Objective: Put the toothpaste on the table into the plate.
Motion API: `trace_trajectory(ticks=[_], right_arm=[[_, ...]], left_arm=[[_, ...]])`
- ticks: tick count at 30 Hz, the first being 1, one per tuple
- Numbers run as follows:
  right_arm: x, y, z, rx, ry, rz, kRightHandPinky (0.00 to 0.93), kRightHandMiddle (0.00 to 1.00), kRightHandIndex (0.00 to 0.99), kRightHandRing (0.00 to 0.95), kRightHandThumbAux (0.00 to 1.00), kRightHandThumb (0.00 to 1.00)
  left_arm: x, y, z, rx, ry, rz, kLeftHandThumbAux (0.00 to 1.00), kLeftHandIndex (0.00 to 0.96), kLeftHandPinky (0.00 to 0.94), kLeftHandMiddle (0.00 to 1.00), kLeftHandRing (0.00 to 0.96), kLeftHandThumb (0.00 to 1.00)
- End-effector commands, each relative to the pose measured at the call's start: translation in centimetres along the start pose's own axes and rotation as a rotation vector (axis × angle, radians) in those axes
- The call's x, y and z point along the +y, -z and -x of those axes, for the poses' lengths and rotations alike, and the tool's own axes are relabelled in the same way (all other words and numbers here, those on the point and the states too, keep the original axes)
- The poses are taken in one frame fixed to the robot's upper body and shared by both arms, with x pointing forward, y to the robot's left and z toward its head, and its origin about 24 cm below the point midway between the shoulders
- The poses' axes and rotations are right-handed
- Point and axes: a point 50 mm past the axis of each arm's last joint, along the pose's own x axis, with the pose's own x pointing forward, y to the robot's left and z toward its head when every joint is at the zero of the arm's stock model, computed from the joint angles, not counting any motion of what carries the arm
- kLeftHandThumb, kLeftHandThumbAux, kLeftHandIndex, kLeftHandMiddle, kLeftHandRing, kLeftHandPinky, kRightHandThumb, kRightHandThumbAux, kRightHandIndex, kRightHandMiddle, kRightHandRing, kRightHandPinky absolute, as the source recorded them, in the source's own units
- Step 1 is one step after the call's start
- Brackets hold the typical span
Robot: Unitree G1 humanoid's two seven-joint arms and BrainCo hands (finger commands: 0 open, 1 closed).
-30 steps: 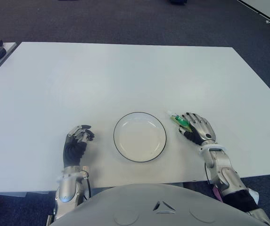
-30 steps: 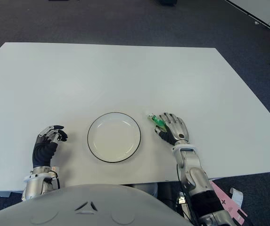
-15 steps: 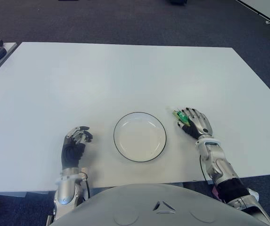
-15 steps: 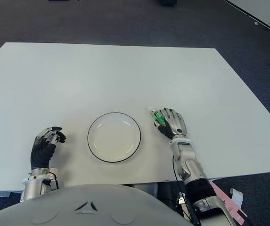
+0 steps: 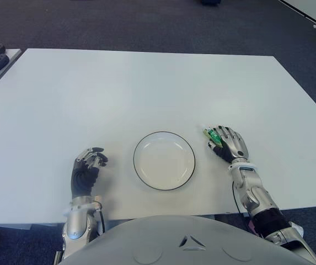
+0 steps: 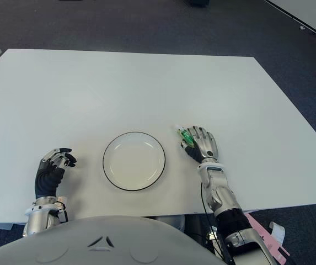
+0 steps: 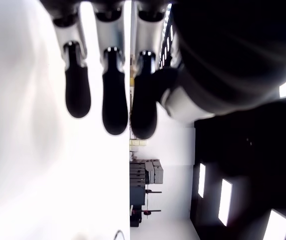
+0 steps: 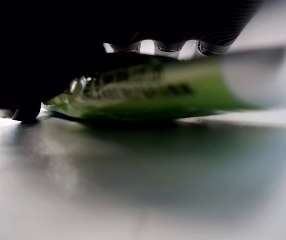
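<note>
Our right hand's fingers (image 8: 133, 30) are spread open beside the toothpaste (image 8: 182, 87), a green tube lying against the right hand (image 5: 229, 144). In the wrist view the tube sits on the tabletop (image 5: 146, 88), so we judge the grasp not yet made and the lift not begun. The tube is just right of the plate (image 5: 164, 160), not in it. Next we would grasp and raise it, carry it left over the rim, and let go above the plate's middle. Our left hand (image 5: 87, 168) shows left of the plate, fingers loosely bent, holding nothing. The tabletop is plain white; dark carpet (image 5: 146, 22) lies beyond.
</note>
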Motion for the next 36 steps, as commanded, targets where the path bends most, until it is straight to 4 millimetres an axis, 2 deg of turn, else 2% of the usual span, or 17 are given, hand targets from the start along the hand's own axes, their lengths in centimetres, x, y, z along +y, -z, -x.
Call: trace_trajectory(ticks=[1, 5, 7, 10, 11, 14, 18, 20, 23, 36], right_arm=[[2.4, 1.0, 1.3, 0.093, -0.071, -0.079, 0.128, 0.03, 0.096, 0.024, 0.333, 0.647], [2.1, 0.9, 1.2, 0.087, -0.023, -0.127, 0.267, 0.12, 0.234, 0.125, 0.361, 0.709], [2.0, 0.9, 1.2, 0.08, -0.004, -0.152, 0.303, 0.147, 0.261, 0.155, 0.369, 0.723], [1.8, 0.8, 1.2, 0.069, 0.03, -0.2, 0.38, 0.245, 0.345, 0.251, 0.41, 0.757], [1.8, 0.8, 1.2, 0.068, 0.037, -0.208, 0.404, 0.29, 0.374, 0.292, 0.513, 0.746], [1.7, 0.8, 1.2, 0.058, 0.058, -0.235, 0.444, 0.359, 0.411, 0.356, 0.637, 0.735], [1.6, 0.8, 1.1, 0.047, 0.08, -0.268, 0.47, 0.403, 0.426, 0.398, 0.682, 0.733], [1.6, 0.8, 1.1, 0.043, 0.094, -0.286, 0.48, 0.405, 0.453, 0.434, 0.681, 0.8], [1.5, 0.8, 1.0, 0.043, 0.105, -0.301, 0.485, 0.41, 0.466, 0.457, 0.679, 0.833], [0.8, 0.4, 0.7, 0.048, 0.149, -0.326, 0.473, 0.419, 0.479, 0.473, 0.676, 0.853]], left_arm=[[0.1, 0.1, 0.0, 0.001, -0.006, 0.001, 0.718, 0.433, 0.523, 0.581, 0.549, 0.706], [0.2, 0.1, -0.1, -0.002, 0.003, 0.001, 0.718, 0.433, 0.536, 0.583, 0.556, 0.706], [0.2, 0.2, -0.1, 0.0, 0.005, 0.0, 0.718, 0.433, 0.537, 0.585, 0.558, 0.706], [0.2, 0.2, -0.1, 0.003, 0.007, 0.001, 0.718, 0.433, 0.526, 0.585, 0.557, 0.705], [0.2, 0.2, -0.2, 0.003, 0.007, 0.001, 0.718, 0.433, 0.526, 0.584, 0.556, 0.705], [0.2, 0.1, -0.2, 0.002, 0.006, 0.0, 0.718, 0.433, 0.526, 0.585, 0.556, 0.705], [0.2, 0.1, -0.3, 0.009, -0.006, -0.004, 0.718, 0.433, 0.525, 0.584, 0.554, 0.706], [0.1, 0.1, -0.3, 0.014, -0.016, -0.007, 0.719, 0.433, 0.518, 0.577, 0.547, 0.707], [0.1, 0.1, -0.3, 0.016, -0.027, -0.007, 0.719, 0.433, 0.516, 0.572, 0.543, 0.708], [0.1, 0.2, -0.5, 0.009, -0.021, -0.007, 0.719, 0.432, 0.507, 0.568, 0.539, 0.706]])
